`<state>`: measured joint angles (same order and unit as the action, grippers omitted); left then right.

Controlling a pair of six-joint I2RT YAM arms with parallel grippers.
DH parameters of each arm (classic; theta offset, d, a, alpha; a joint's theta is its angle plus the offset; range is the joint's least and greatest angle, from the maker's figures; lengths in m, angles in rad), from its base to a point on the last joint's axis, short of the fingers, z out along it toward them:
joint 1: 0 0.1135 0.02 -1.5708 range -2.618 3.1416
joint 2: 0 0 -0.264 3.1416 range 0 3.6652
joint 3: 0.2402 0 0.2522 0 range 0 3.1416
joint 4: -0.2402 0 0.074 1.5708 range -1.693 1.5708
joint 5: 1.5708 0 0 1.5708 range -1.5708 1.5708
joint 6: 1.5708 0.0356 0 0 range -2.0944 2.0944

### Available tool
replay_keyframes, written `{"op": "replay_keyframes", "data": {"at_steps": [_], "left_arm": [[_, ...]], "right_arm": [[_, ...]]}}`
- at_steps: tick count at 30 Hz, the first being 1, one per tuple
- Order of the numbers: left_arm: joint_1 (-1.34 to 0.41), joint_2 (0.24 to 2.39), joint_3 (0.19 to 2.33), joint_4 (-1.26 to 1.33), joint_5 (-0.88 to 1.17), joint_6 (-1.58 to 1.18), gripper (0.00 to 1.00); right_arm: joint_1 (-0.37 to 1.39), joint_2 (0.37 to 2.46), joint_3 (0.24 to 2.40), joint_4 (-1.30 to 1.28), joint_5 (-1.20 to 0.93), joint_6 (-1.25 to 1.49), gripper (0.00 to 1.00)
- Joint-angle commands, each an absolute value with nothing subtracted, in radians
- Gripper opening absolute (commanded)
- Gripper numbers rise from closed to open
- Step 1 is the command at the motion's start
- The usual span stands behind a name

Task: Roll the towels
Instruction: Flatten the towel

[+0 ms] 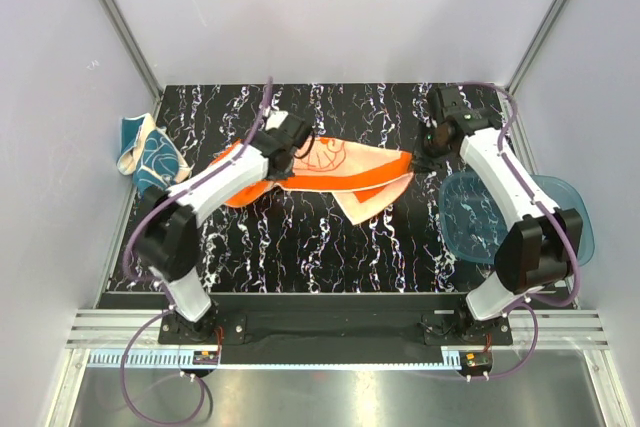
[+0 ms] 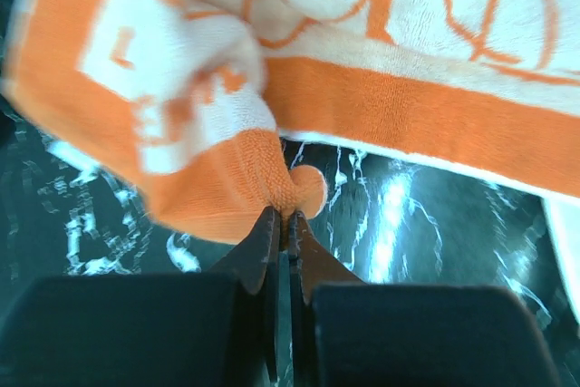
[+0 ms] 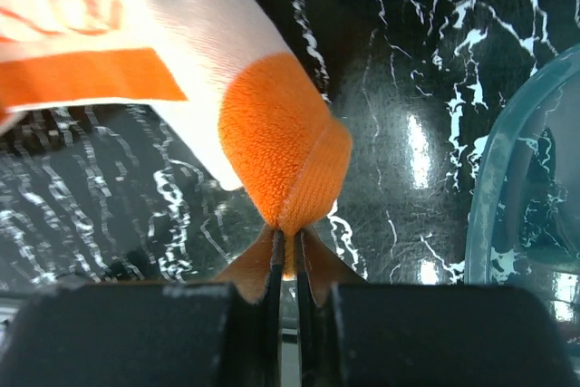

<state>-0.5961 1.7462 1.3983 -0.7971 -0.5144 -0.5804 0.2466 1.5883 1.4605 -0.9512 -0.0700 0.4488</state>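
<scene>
Orange towel (image 1: 360, 172) pinched in left tool (image 2: 283, 224) and right tool (image 3: 288, 244), blue tray (image 1: 465, 222) just beside

Towel (image 1: 350, 169) centre; second towel (image 1: 150, 152) far left; tray (image 1: 575, 209) right.

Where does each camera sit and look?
Top: above and behind the arms, looking down at the table; both arms show.
Left wrist: on the left arm, facing the orange towel pinched by the left gripper.
Right wrist: on the right arm, facing the towel's other end, pinched by the right gripper, blue tray alongside.
Shared: all see the orange towel.
</scene>
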Motion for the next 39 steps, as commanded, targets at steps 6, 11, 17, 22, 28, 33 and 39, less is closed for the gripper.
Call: {"op": "replay_keyframes", "data": {"at_steps": [6, 11, 17, 22, 28, 33, 39], "left_arm": [[-0.586, 1.376, 1.607, -0.997, -0.495, -0.497, 0.00], [-0.586, 1.160, 1.677, -1.038, -0.480, -0.491, 0.00], [-0.588, 0.971, 1.796, -1.091, -0.480, -0.472, 0.00], [-0.588, 0.858, 1.862, -1.173, -0.453, -0.505, 0.00], [-0.588, 0.793, 1.800, -1.256, -0.497, -0.545, 0.00], [-0.588, 0.886, 1.735, -1.258, -0.590, -0.511, 0.00], [-0.352, 1.125, 1.554, -1.004, -0.360, -0.419, 0.00]], "right_arm": [[0.244, 1.421, 1.722, -1.048, -0.136, 0.465, 0.00], [0.242, 1.309, 1.818, -1.097, -0.176, 0.479, 0.00], [0.244, 1.130, 1.940, -1.141, -0.100, 0.532, 0.00], [0.244, 1.010, 1.973, -1.157, -0.018, 0.587, 0.00], [0.244, 0.986, 1.872, -1.181, 0.035, 0.629, 0.00], [0.244, 1.133, 1.737, -1.100, 0.018, 0.647, 0.00], [0.230, 1.441, 1.729, -0.957, 0.046, 0.626, 0.00]]}}
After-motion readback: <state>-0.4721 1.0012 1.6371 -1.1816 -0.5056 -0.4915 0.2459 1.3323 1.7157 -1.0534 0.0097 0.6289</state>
